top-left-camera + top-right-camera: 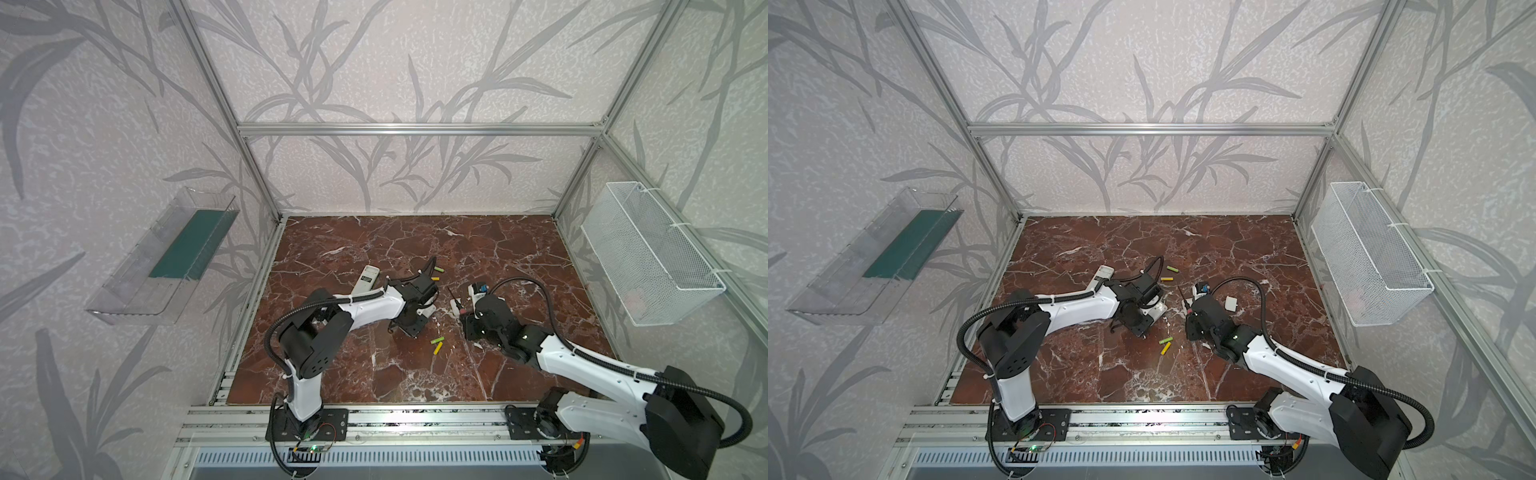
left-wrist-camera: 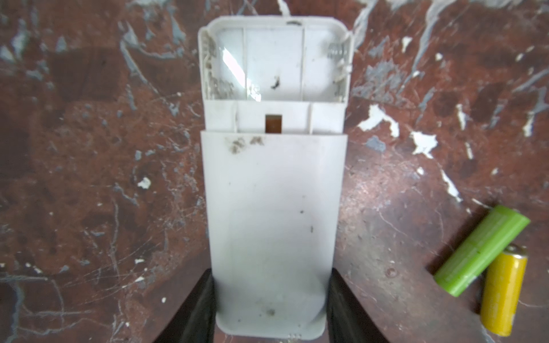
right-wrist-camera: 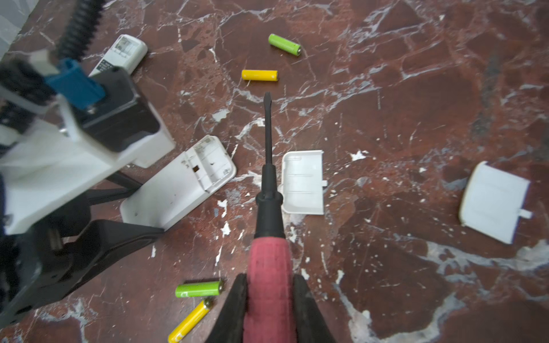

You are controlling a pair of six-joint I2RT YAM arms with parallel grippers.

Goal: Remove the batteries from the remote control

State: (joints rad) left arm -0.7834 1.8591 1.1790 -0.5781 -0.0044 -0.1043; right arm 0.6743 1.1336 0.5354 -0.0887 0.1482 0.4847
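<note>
1. The left tool point(image 2: 270, 285) pinches the remote point(image 2: 273, 193) by both long edges at its closed end. The battery bay point(image 2: 276, 62) at the other end is open and empty.
2. The widest open room lies beyond the remote toward the back wall, with another bare strip toward the front rail.
3. The right tool point(image 3: 269, 285) is clamped on the red handle of the screwdriver point(image 3: 269, 184). Its tip hangs beside the remote, clear of it.
4. The batteries point(image 3: 198, 289) lie loose on the surface point(image 3: 386, 118). One green and one yellow, ends together, are on the remote's front-rail side. The other two lie apart on its back-wall side.
5. Two battery covers point(image 3: 303, 182) lie on the remote's right-arm side.
6. In both top views the left arm hides most of the remote and part of a second remote point(image 1: 365, 279). I cannot tell whether the held remote rests on the surface.
7. The surface is red-brown marble pattern, scuffed white. Leaf-patterned walls carry a wire basket point(image 1: 652, 253) and a clear tray point(image 1: 166, 257).
</note>
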